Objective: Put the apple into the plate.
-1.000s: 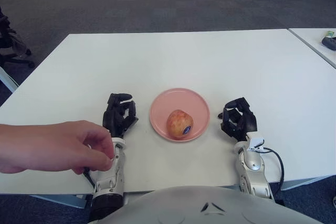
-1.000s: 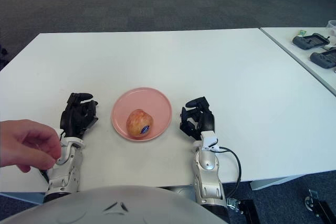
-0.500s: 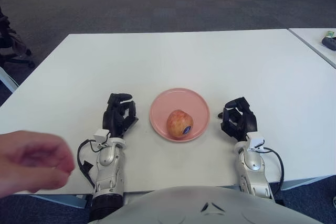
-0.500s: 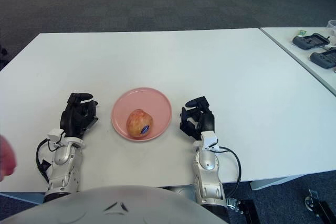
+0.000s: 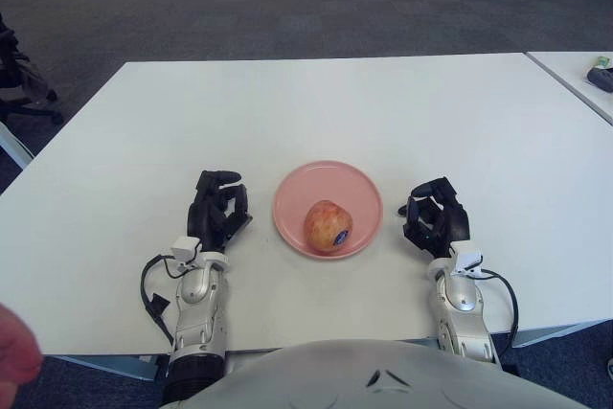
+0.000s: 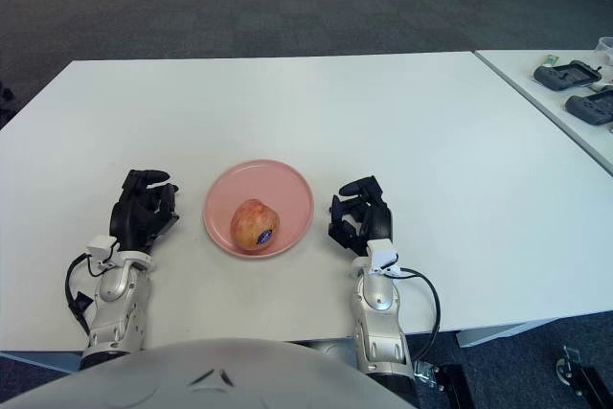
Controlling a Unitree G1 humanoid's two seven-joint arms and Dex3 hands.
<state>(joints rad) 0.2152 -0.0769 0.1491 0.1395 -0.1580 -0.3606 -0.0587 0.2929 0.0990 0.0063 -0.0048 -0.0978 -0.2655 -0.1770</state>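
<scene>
A red-yellow apple (image 5: 328,226) with a small blue sticker lies in the pink plate (image 5: 321,181) near the front middle of the white table. My left hand (image 5: 217,210) rests on the table just left of the plate, fingers curled, holding nothing. My right hand (image 5: 436,216) rests on the table just right of the plate, fingers curled, holding nothing. Neither hand touches the plate or the apple.
A person's hand (image 5: 14,359) shows at the bottom left corner, off the table's front edge. A second table (image 6: 565,83) with dark devices stands at the right. A chair (image 5: 19,79) is at the far left. The floor beyond is dark carpet.
The person's hand that was over my left forearm has pulled back to the bottom left corner. My hands, the plate and the apple have not moved.
</scene>
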